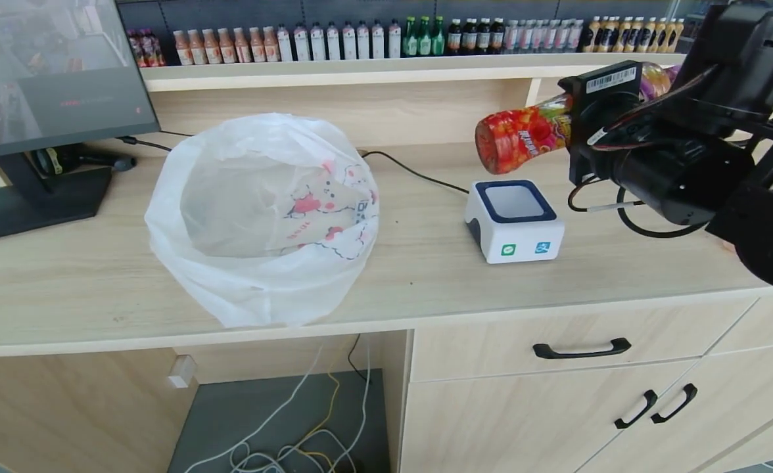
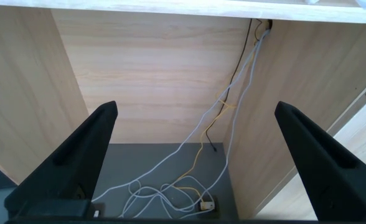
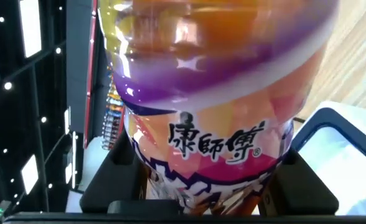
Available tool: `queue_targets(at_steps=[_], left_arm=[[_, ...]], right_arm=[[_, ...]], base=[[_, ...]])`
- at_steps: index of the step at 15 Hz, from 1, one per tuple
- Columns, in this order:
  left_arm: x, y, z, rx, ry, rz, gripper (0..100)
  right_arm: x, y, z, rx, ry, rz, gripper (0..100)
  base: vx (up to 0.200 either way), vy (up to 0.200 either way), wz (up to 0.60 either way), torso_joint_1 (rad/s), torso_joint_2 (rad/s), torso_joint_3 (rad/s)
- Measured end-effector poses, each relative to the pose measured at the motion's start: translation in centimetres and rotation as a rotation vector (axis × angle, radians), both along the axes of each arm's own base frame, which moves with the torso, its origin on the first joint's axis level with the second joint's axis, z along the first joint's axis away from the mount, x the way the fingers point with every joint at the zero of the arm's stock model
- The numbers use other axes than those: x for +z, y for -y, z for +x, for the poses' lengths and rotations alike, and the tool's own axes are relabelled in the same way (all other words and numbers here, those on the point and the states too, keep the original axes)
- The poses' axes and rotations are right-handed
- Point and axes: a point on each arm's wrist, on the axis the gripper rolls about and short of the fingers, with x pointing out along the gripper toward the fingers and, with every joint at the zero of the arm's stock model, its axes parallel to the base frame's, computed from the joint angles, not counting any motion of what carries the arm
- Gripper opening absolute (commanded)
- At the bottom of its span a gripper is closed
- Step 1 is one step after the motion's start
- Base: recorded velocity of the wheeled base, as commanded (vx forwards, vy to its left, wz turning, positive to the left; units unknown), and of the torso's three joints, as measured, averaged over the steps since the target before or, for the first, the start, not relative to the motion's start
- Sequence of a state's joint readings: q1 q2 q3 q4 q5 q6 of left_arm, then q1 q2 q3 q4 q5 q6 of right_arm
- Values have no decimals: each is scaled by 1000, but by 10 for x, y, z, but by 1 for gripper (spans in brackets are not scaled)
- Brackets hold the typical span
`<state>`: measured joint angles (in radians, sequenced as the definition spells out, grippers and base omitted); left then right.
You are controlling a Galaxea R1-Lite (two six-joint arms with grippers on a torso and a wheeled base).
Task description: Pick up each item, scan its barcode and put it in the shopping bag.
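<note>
Right gripper [image 1: 582, 121] clamps juice bottle [image 1: 524, 138] sideways above barcode scanner [image 1: 515, 220], right side. Shopping bag [image 1: 255, 289] left, looks empty. Left gripper [image 2: 195, 109] wide, under counter [image 1: 426, 276]. Scan likely underway; bagging not yet done.

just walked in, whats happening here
The robot is working a checkout counter. Its right end effector is shut on a bottle, held on its side in the air close to the scanner, apparently to scan it. The bag stands open on the counter to the scanner's left. The left end effector is open, down below the counter, holding nothing.
</note>
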<state>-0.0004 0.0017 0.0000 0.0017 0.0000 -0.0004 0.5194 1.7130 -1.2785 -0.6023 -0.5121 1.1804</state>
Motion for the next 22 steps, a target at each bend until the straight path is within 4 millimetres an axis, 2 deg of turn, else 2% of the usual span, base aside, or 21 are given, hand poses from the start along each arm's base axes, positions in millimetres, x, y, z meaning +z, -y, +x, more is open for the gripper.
queue_targets(at_steps=[6, 12, 22], left_arm=[[0, 0, 0, 0, 0, 0, 100], [0, 0, 0, -1, 0, 0, 100], [0, 0, 0, -1, 0, 0, 100]], right_arm=[[-16, 10, 16, -44, -62, -6, 0], [-30, 8, 30, -58, -100, -2, 0], [-48, 11, 33, -76, -149, -26, 0]], base=[[0, 0, 0, 0, 0, 0], [0, 0, 0, 0, 0, 0], [0, 0, 0, 0, 0, 0]])
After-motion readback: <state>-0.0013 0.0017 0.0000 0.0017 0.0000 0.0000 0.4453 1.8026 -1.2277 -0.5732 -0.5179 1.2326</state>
